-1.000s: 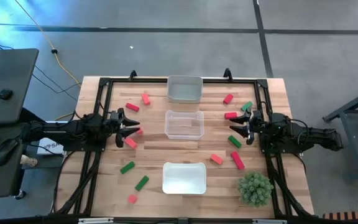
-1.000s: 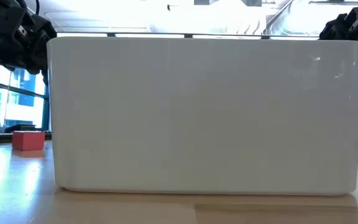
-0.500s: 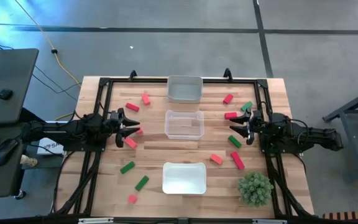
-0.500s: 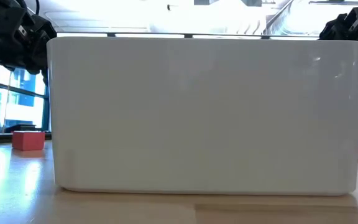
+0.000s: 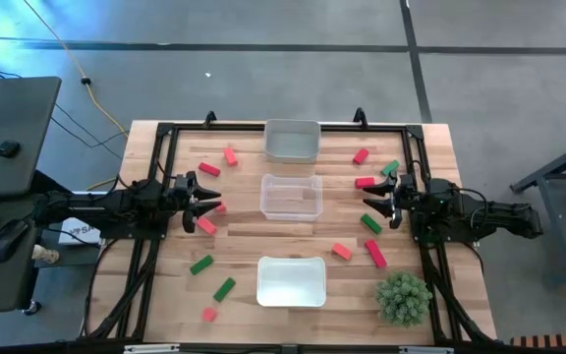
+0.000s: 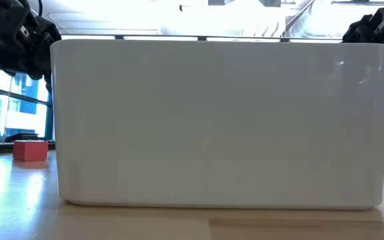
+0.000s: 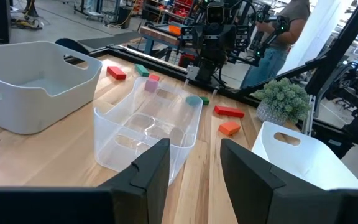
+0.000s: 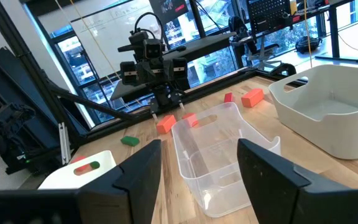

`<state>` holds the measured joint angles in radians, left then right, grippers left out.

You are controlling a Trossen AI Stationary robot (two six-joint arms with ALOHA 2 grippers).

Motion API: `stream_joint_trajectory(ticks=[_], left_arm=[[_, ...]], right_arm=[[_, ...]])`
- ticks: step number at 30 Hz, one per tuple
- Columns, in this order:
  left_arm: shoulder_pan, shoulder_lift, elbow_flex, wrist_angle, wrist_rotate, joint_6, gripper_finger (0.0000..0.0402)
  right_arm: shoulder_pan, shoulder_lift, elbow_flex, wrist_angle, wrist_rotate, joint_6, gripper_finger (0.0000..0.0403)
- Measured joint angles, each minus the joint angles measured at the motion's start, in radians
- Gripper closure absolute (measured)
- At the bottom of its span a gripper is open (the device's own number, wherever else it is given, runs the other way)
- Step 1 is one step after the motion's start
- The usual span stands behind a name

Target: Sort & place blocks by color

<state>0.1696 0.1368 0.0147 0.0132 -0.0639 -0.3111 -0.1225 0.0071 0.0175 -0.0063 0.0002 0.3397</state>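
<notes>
Small blocks lie flat on the wooden table on both sides of three trays. On the left are a crimson-pink block (image 5: 209, 169), an orange-red block (image 5: 205, 225) and a green block (image 5: 201, 264). On the right are a crimson block (image 5: 375, 254), an orange block (image 5: 342, 251) and a green block (image 5: 371, 223). My left gripper (image 5: 207, 197) hovers open, left of the clear tray (image 5: 291, 196), with its fingers pointing at it (image 7: 194, 168). My right gripper (image 5: 373, 202) hovers open on the tray's right side (image 8: 201, 171). Neither gripper holds anything.
A grey tray (image 5: 292, 141) stands at the far edge. A white tray (image 5: 291, 280) stands near and fills the low view (image 6: 219, 120). A bushy green plant (image 5: 403, 298) sits at the near right corner. A person (image 7: 284, 37) stands beyond the table's right side.
</notes>
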Motion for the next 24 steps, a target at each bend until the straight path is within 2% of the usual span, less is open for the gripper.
stream_joint_trajectory(ticks=[18, 24], left_arm=[[0.0, 0.0, 0.0, 0.0, -0.008, -0.053, 0.0271], [0.0, 0.0, 0.0, 0.0, -0.008, 0.009, 0.0271]], right_arm=[[0.0, 0.0, 0.0, 0.0, 0.0, 0.0, 0.0202], [0.0, 0.0, 0.0, 0.0, 0.0, 0.0, 0.0202]])
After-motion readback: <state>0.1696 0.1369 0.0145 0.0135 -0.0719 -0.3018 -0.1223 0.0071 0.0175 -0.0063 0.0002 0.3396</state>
